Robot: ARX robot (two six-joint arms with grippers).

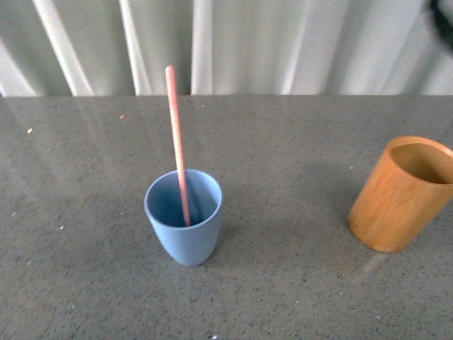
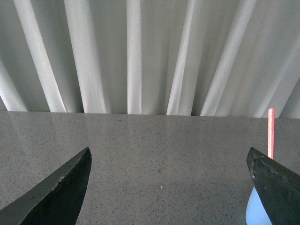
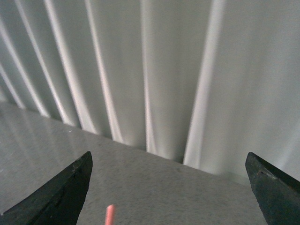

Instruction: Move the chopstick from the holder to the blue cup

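Observation:
A pink-red chopstick (image 1: 177, 142) stands in the light-blue cup (image 1: 184, 227) near the middle of the table, leaning against its rim. The orange-brown wooden holder (image 1: 400, 193) stands at the right and looks empty. Only part of my right gripper shows in the front view. My left gripper (image 2: 168, 185) is open with nothing between its jaws; the chopstick (image 2: 270, 133) and the blue cup (image 2: 258, 211) show beside one finger. My right gripper (image 3: 168, 187) is open and empty; the chopstick's tip (image 3: 110, 214) shows at the lower edge of its view.
The grey speckled tabletop (image 1: 283, 142) runs back to a white pleated curtain (image 1: 233, 42). A dark part of my right gripper shows at the top right corner of the front view.

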